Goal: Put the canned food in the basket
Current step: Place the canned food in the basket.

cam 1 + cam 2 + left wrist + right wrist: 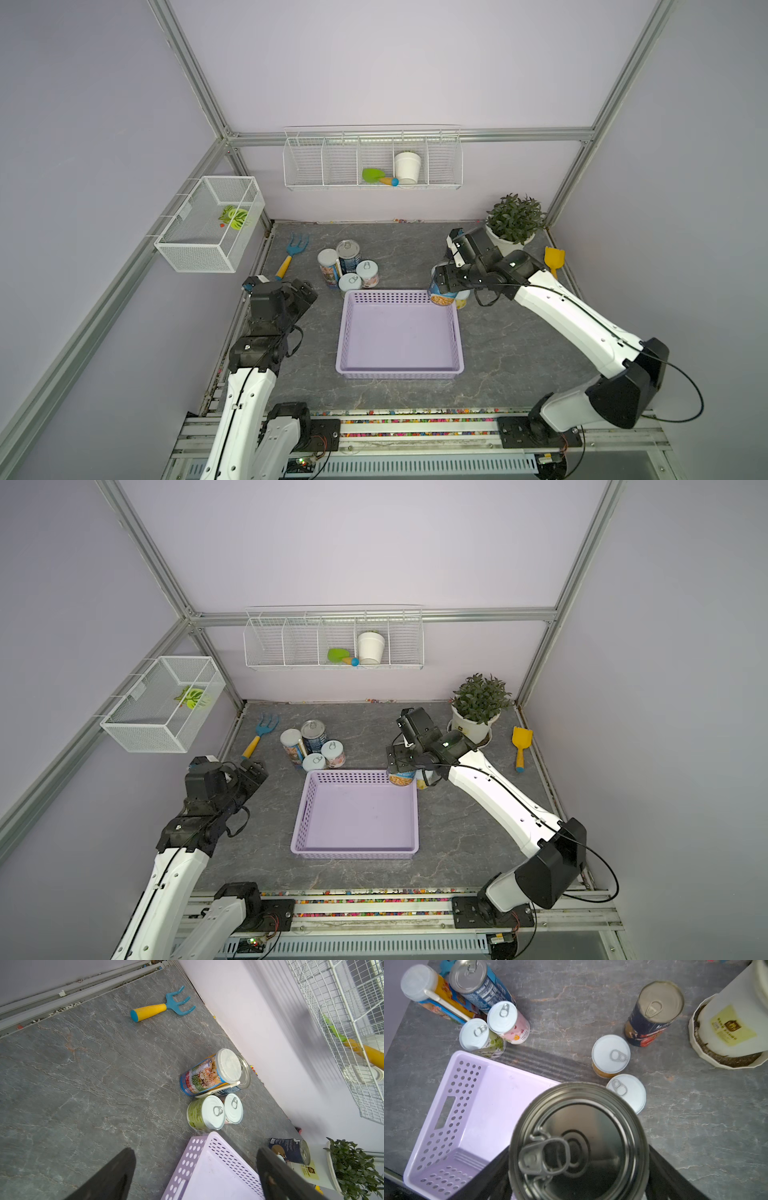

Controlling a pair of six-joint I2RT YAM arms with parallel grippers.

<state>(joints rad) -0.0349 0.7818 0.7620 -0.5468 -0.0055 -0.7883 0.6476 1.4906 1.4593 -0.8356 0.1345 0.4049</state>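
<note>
The lavender basket [399,336] [355,812] lies in the middle of the table with nothing in it. My right gripper [440,286] [578,1167] is shut on a can [441,296] [579,1142] with a silver pull-tab top, held upright above the basket's far right corner. Several cans [348,266] [209,1093] stand together just beyond the basket's far left corner. Three more cans [652,1014] [610,1055] [627,1091] stand on the table beside the held one. My left gripper [306,290] [195,1150] hangs open and empty, left of the basket [207,1167].
A blue rake [293,255] lies at the far left. At the far right stand a potted plant [515,224] and a yellow shovel [554,259]. White wire baskets [208,224] [372,160] hang on the left and back walls.
</note>
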